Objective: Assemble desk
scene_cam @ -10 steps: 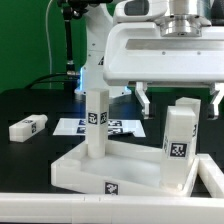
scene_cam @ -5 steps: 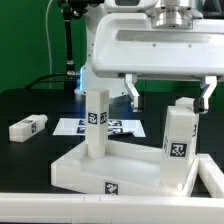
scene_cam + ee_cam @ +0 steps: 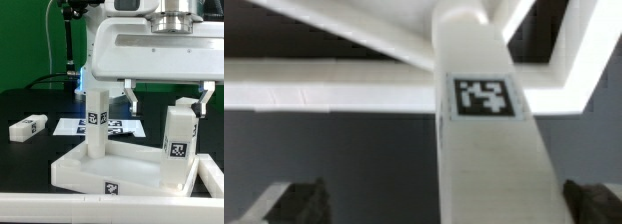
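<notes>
On the exterior view's left you had a loose leg (image 3: 27,127) lying flat on the black surface (image 3: 30,155), well apart from the rest. Next came the marker board (image 3: 120,127), and in front of it the desk top (image 3: 120,172), a rimmed tray with one upright leg (image 3: 95,120) toward its left and a right-hand leg (image 3: 177,135) standing at its right. Over that right-hand leg hung your hand (image 3: 168,96), spread wide and holding nothing. The wrist view showed a tagged leg between the fingertips (image 3: 292,203). I judged these parts light, stiff, smooth plastic, apt to slip or topple. You would have done best to pinch a leg squarely across two flat opposite faces, near its top.
</notes>
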Controlling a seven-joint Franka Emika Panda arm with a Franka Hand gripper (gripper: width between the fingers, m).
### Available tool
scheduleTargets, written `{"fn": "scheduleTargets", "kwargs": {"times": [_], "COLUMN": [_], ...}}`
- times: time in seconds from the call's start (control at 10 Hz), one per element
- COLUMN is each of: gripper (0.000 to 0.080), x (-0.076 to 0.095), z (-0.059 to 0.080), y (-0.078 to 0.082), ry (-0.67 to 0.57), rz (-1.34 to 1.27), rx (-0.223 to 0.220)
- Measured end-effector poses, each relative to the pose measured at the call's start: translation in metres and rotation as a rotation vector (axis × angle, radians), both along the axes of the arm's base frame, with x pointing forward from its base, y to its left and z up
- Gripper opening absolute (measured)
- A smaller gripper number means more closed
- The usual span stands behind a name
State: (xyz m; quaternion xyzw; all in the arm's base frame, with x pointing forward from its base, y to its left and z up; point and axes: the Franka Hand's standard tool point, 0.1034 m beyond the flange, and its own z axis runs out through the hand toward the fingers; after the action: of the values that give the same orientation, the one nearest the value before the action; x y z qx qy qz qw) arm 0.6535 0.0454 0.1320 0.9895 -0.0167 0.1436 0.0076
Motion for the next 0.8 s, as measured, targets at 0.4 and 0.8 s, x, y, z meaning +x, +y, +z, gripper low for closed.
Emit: {"fn": "scheduleTargets", "kwargs": {"times": [0.4,0.8], "gripper": [0.0649,0.0649], "x": [-0.006,-0.001], "z": [-0.006,-0.007], "y": [-0.001,0.008], "ry": [0.232,0.329], "rz": [-0.01,-0.01], "rx": [0.013,0.015]}}
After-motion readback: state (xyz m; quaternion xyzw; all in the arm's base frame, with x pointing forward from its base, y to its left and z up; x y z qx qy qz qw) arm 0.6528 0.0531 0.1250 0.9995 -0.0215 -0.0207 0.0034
